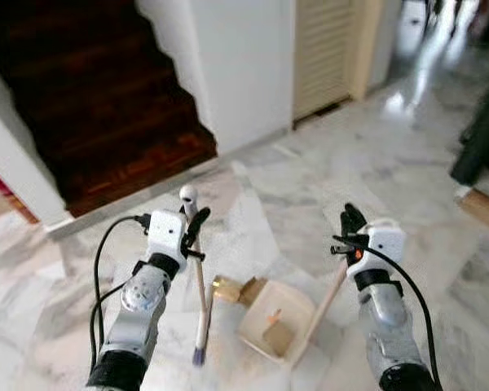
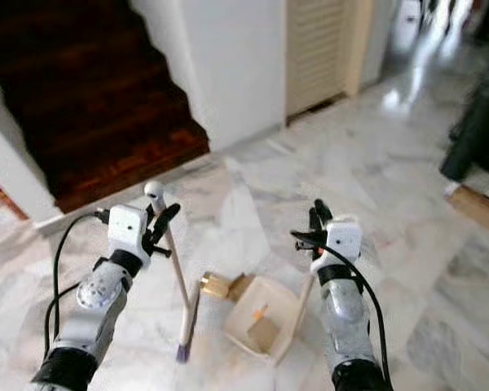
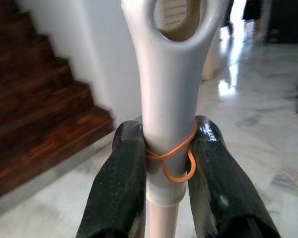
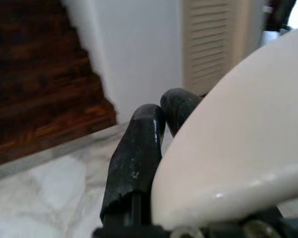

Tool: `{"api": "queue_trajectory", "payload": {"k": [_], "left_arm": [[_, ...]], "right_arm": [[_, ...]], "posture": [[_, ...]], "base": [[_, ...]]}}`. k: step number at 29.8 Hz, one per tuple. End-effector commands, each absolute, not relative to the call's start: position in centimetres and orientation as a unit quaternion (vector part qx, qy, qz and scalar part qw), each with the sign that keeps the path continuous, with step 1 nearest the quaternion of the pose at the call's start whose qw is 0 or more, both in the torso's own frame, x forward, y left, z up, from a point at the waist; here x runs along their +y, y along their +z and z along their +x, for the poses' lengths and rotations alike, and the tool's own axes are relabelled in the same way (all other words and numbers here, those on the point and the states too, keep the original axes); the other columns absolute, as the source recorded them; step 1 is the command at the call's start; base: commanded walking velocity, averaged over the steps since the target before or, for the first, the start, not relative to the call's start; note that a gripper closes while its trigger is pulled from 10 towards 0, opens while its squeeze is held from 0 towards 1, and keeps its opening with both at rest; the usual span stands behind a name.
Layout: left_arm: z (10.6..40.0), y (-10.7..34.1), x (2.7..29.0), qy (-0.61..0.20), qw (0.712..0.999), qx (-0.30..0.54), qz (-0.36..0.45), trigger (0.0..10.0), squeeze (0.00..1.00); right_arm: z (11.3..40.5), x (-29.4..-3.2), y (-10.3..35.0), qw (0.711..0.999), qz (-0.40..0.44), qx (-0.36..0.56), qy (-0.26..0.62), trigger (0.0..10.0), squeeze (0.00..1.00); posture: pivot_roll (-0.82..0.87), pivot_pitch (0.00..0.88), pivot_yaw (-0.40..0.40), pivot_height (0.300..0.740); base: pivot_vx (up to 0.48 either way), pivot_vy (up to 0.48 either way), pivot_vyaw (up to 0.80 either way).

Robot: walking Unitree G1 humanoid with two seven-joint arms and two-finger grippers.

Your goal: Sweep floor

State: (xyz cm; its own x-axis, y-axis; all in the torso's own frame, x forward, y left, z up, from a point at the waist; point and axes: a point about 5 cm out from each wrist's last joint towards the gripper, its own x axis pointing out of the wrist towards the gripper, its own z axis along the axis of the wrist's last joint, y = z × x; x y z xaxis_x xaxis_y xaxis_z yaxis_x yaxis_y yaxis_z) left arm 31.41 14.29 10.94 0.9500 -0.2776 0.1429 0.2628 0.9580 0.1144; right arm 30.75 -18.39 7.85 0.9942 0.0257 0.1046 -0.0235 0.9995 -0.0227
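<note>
My left gripper [image 1: 197, 218] is shut on the grey top of the broom handle [image 3: 170, 94], just below its hanging loop, where an orange rubber band [image 3: 176, 158] is wound. The stick runs down to the small broom head [image 1: 199, 354] on the marble floor. My right gripper [image 1: 350, 218] is shut on the long handle [image 1: 330, 293] of a cream dustpan [image 1: 293, 303], which rests on the floor between my arms. A brown scrap [image 1: 277, 336] and an orange bit lie in the pan. A gold-brown object [image 1: 226, 288] sits on the floor at the pan's left corner.
Dark wooden stairs [image 1: 106, 106] rise ahead on the left, beside a white wall [image 1: 236, 65] and a louvered door [image 1: 322, 49]. A dark bulky object [image 1: 485, 138] and a wooden edge [image 1: 485, 208] stand at the right. Glossy marble floor stretches ahead to the right.
</note>
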Motion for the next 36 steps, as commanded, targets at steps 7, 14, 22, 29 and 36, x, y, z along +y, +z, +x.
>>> {"api": "queue_trajectory", "payload": {"k": [7,14,22,29,36], "left_arm": [[31.28,11.45,14.33,-0.137,0.984,-0.097,0.056,10.0,0.00],[31.25,11.35,14.14,-0.142,0.984,-0.095,0.058,10.0,0.00],[31.20,11.14,14.07,-0.144,0.984,-0.088,0.058,10.0,0.00],[31.25,11.18,14.02,-0.145,0.984,-0.087,0.059,10.0,0.00],[31.22,11.12,13.95,-0.142,0.985,-0.085,0.056,10.0,0.00]], "right_arm": [[31.07,-16.88,8.71,0.997,-0.001,-0.074,0.035,10.0,0.00],[30.98,-16.80,8.61,0.997,-0.001,-0.073,0.037,10.0,0.00],[31.13,-17.05,8.47,0.998,0.019,-0.063,0.026,10.0,0.00],[31.22,-17.07,8.54,0.998,0.025,-0.061,0.024,10.0,0.00],[31.05,-16.91,8.35,0.998,0.026,-0.056,0.025,10.0,0.00]], "posture": [[0.05,0.000,0.068,0.740],[0.04,0.000,0.071,0.740],[0.05,0.000,0.069,0.740],[0.05,0.000,0.066,0.740],[0.05,0.000,0.063,0.740]], "base": [[0.000,0.000,0.66],[0.000,0.000,0.65],[0.000,0.000,0.27],[0.000,0.279,0.00],[0.000,0.335,0.00]]}}
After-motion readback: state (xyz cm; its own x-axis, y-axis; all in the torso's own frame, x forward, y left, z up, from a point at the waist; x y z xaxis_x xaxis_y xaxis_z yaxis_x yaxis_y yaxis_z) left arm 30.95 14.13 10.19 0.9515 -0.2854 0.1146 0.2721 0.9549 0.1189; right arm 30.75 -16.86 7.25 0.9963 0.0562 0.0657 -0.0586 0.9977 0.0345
